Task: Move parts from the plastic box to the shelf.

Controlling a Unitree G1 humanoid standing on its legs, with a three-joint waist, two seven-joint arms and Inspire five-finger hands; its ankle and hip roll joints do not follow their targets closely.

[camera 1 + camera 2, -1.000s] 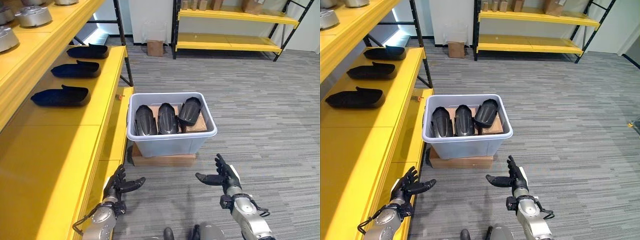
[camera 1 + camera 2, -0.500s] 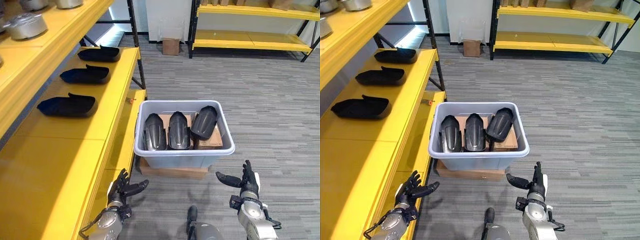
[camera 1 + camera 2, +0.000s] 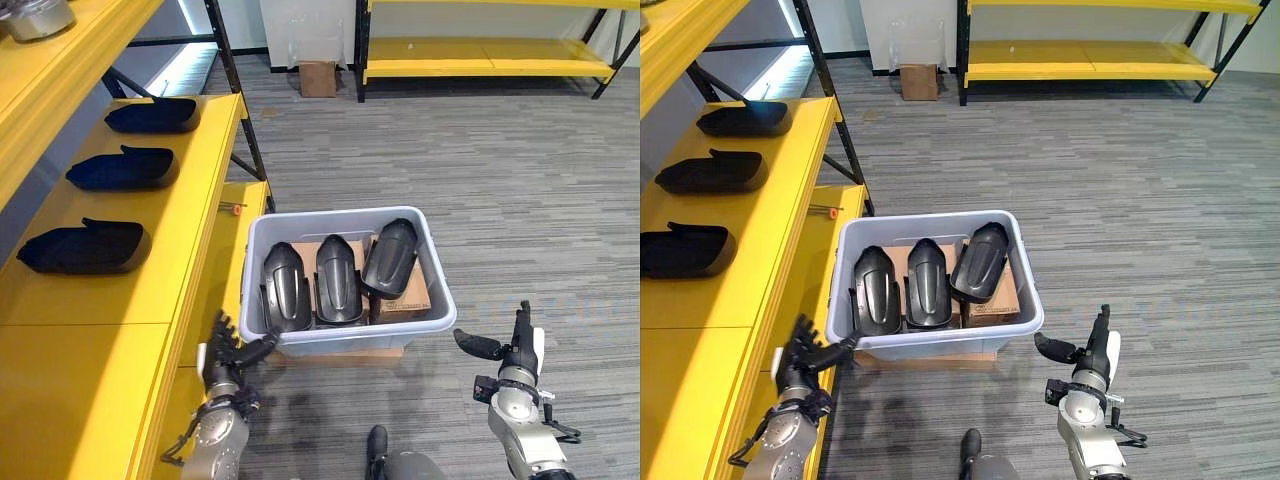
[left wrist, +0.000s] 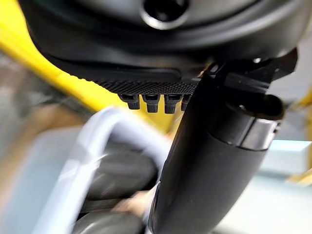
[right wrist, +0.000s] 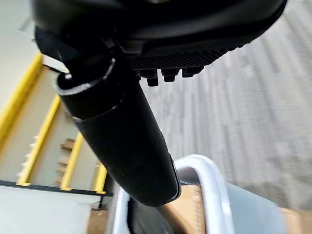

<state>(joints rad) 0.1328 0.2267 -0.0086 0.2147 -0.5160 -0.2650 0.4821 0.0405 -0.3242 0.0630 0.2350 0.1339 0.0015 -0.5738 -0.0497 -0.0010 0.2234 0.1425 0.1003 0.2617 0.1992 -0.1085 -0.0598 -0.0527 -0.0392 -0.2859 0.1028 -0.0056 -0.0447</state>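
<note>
A grey plastic box (image 3: pixel 345 337) stands on a flat cardboard carton on the floor. Inside it lie three dark curved parts (image 3: pixel 338 278), the right one (image 3: pixel 390 256) tilted on a small brown carton. Three more dark parts (image 3: pixel 84 246) rest in a row on the yellow shelf (image 3: pixel 110 290) at left. My left hand (image 3: pixel 232 353) is open near the box's front left corner, its thumb almost at the rim (image 4: pixel 92 146). My right hand (image 3: pixel 508 349) is open beside the box's front right corner, holding nothing.
A black upright post (image 3: pixel 235 110) of the shelf rack stands behind the box. A second yellow rack (image 3: pixel 480 55) and a small cardboard box (image 3: pixel 317 78) stand at the far wall. Grey carpet (image 3: pixel 520 200) stretches to the right of the box.
The camera has moved, so the whole scene has shifted. Both hands now sit closer to the box's front corners than before, still open and holding nothing.
</note>
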